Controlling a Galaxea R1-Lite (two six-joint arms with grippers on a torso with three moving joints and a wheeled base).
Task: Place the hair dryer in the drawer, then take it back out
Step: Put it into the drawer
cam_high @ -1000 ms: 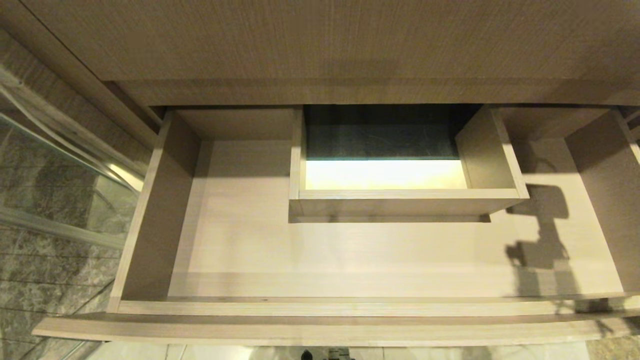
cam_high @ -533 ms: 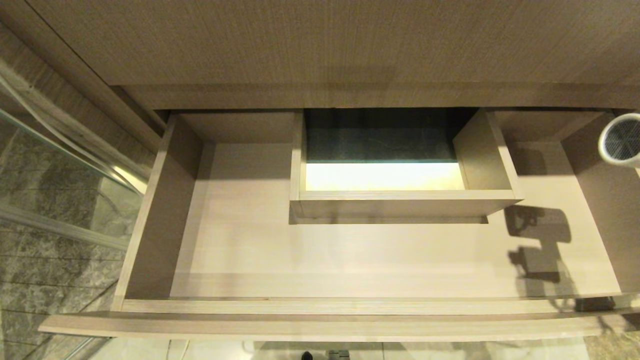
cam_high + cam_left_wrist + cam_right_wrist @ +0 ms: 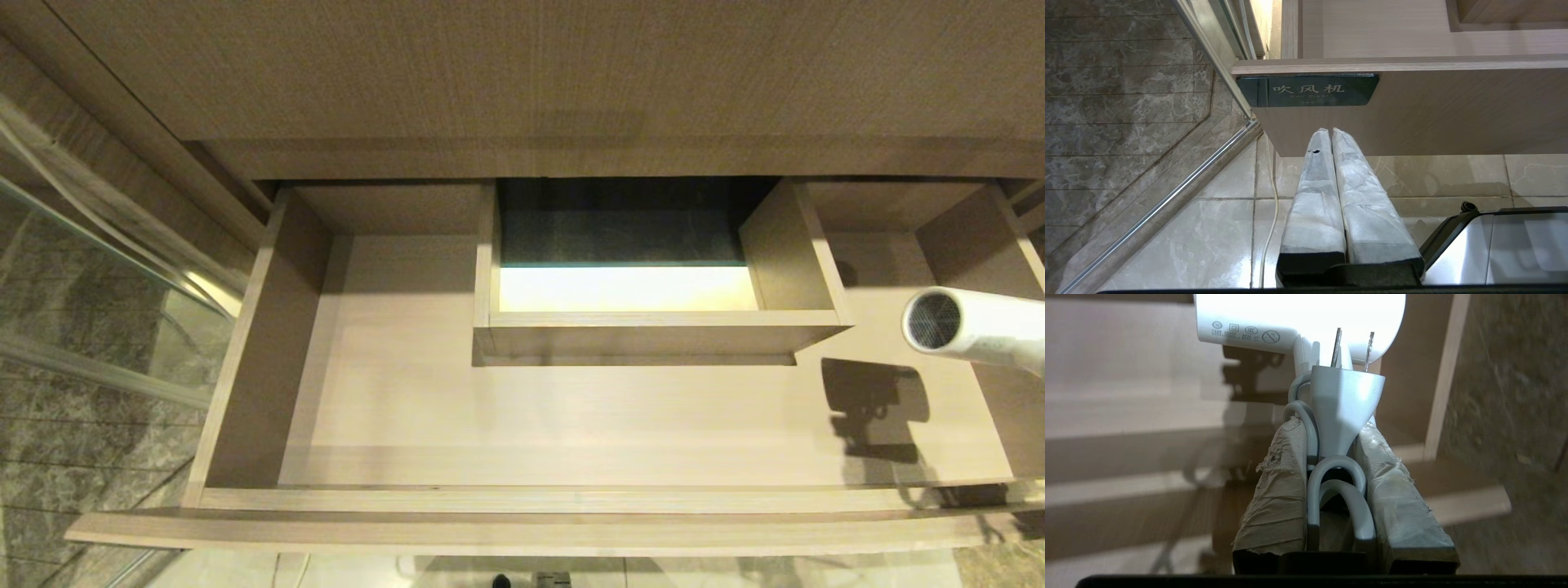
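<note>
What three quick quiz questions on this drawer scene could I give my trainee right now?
1. True or false: the hair dryer already lies on the floor of the drawer.
2. What do the fingers of the right gripper clamp? A) the dryer's plug and looped cord B) the drawer's label C) nothing
3. Fill in: the left gripper, fingers pressed together, sits below the drawer front, near the dark ____.

Key: 1 false, it hangs above the drawer's right end, grille facing left in the head view. 2 A. 3 label.
</note>
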